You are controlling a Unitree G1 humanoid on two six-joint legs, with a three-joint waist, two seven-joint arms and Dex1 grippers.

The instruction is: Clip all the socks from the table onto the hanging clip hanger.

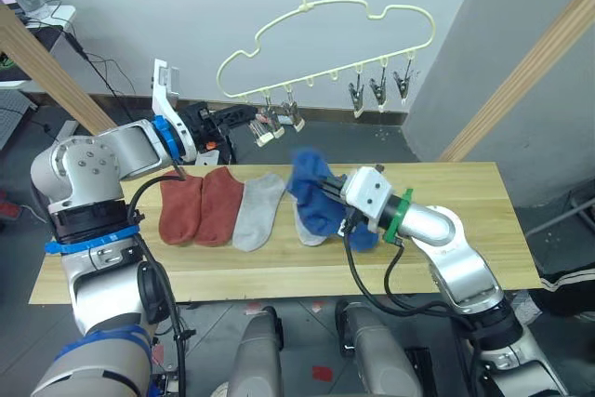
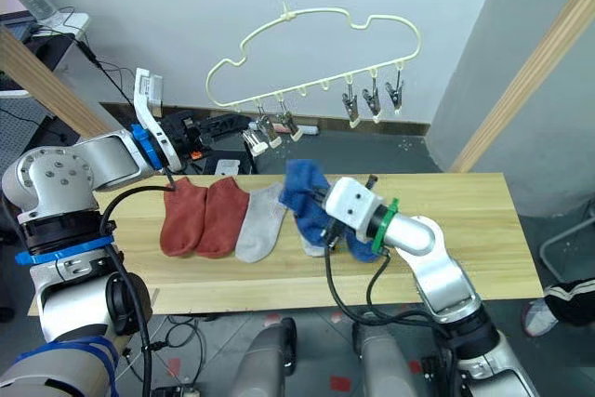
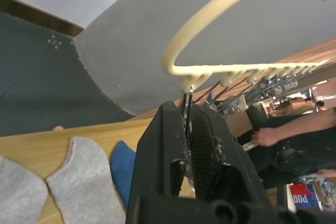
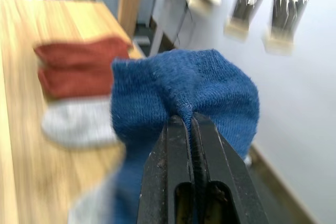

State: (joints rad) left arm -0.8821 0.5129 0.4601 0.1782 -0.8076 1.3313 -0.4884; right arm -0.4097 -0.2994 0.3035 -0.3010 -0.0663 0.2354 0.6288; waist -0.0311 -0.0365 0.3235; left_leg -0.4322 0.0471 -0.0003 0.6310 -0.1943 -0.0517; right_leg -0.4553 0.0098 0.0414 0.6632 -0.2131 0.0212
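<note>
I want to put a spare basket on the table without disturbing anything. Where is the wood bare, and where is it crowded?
The light wooden plank table is bare at its right end, beyond the right pincer holding a blue knit sock. A bare strip runs along the near edge. The middle is crowded: two rust-red socks and light grey socks lie side by side.

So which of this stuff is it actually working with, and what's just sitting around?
Part of the job:
- cream-yellow cloud-shaped wire clip hanger
- blue knit sock, pinched in the right gripper
- two rust-red socks
- light grey socks
- light wooden plank table
- left gripper, shut on a metal clip

Just lying about:
- black cables on the floor
- slanted wooden poles
</note>
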